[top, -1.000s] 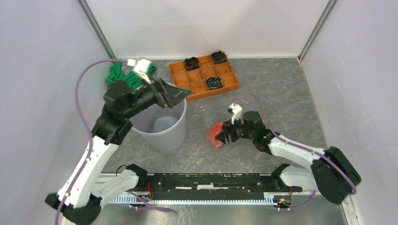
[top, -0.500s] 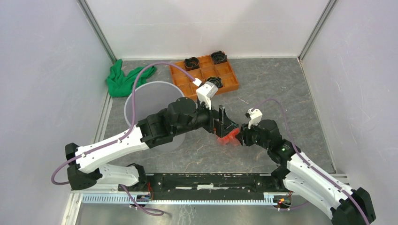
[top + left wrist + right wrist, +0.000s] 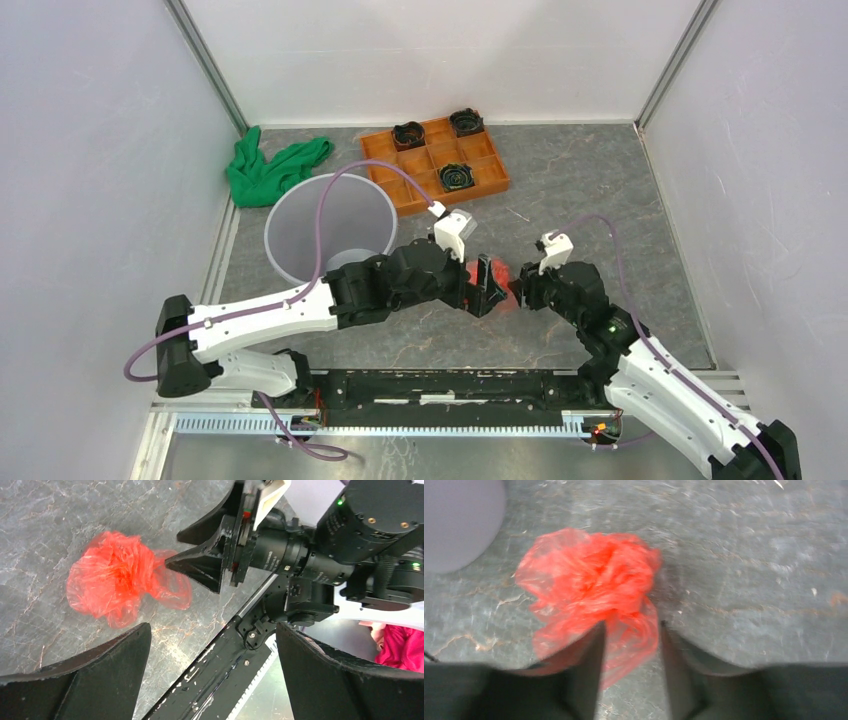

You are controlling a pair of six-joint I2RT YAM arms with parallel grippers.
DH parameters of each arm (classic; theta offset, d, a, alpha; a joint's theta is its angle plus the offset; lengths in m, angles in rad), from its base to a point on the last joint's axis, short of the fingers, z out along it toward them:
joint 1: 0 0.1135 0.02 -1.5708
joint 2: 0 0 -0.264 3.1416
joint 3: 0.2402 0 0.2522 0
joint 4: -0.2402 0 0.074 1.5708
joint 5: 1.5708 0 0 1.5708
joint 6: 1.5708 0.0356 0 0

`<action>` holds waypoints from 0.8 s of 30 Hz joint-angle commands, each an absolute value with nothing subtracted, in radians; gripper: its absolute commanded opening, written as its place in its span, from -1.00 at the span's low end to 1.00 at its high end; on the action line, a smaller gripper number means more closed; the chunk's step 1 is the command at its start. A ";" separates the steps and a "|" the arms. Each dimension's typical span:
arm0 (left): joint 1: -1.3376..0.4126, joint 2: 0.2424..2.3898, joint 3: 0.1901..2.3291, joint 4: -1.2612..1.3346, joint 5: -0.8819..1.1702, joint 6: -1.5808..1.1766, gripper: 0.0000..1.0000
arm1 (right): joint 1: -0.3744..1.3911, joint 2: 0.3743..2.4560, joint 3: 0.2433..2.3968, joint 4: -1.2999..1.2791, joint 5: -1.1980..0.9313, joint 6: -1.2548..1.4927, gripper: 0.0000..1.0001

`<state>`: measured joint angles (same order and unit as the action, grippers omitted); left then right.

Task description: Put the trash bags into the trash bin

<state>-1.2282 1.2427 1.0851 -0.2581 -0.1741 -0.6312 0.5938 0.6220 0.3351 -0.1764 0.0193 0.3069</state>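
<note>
The red-orange trash bag is a crumpled wad on the table, right of the grey trash bin. It sits between my two grippers. My left gripper is wide open and empty, its fingers just short of the bag in the left wrist view. My right gripper faces it from the right with its jaws apart. The bag lies beyond its fingertips. The bin stands upright and looks empty.
An orange compartment tray with black rolls in three cells stands at the back. A green cloth lies at the back left beside the bin. Grey walls close in on both sides. The arms' base rail runs along the near edge.
My left arm has swung from the bin's rim to the right, down to the bag. My right gripper has carried the bag to the right, and its jaws now stand apart.
</note>
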 commanded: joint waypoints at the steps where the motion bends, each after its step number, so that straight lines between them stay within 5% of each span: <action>1: -1.238 1.263 1.082 -0.225 -0.216 -0.683 1.00 | 0.590 0.624 0.376 -0.293 0.290 0.387 0.35; 3: -1.241 1.267 1.083 -0.225 -0.220 -0.686 1.00 | 0.588 0.653 0.373 -0.309 0.307 0.430 0.50; 10: -1.248 1.271 1.083 -0.225 -0.225 -0.692 1.00 | 0.561 0.706 0.279 -0.089 -0.045 0.494 0.47; 16: -1.265 1.263 1.073 -0.225 -0.241 -0.705 1.00 | 0.556 0.824 0.202 0.196 -0.149 0.525 -0.08; 18: -1.271 1.252 1.070 -0.225 -0.249 -0.707 1.00 | 0.555 0.885 0.211 0.250 -0.172 0.509 -0.46; 21: -1.280 1.223 1.066 -0.236 -0.266 -0.710 1.00 | 0.555 0.941 0.338 0.147 -0.151 0.402 -0.86; 24: -1.282 1.182 1.070 -0.269 -0.307 -0.699 1.00 | 0.561 0.918 0.536 -0.045 -0.040 0.272 -0.99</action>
